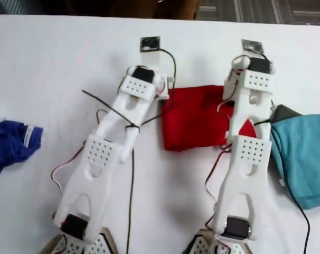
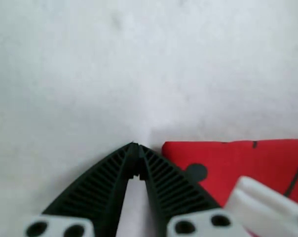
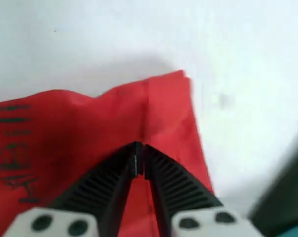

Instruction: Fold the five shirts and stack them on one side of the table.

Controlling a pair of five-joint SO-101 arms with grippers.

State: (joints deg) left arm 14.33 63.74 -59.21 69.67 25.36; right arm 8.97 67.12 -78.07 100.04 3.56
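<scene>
Surface: a flat white table (image 1: 43, 69) takes up nearly the whole high view. Beyond its far edge runs a narrow strip of dark room (image 1: 245, 8).

Two white plastic arms stretch across the table: the left arm (image 1: 104, 153) and the right arm (image 1: 247, 153). Between them lies a folded red fabric shirt (image 1: 194, 119), flat on the table. A teal fabric shirt (image 1: 303, 153) lies at the right side over a dark grey cloth (image 1: 283, 112). A crumpled blue fabric shirt (image 1: 9, 145) lies at the left edge.

Writing: dark print on the red shirt is not legible. A small white label (image 1: 27, 135) shows on the blue shirt.

Left gripper (image 2: 134, 148): tips together, nothing held, over bare table just beside a corner of the red shirt. Right gripper (image 3: 138, 147): tips together on a crease in the red shirt near its edge; whether fabric is pinched cannot be told.
</scene>
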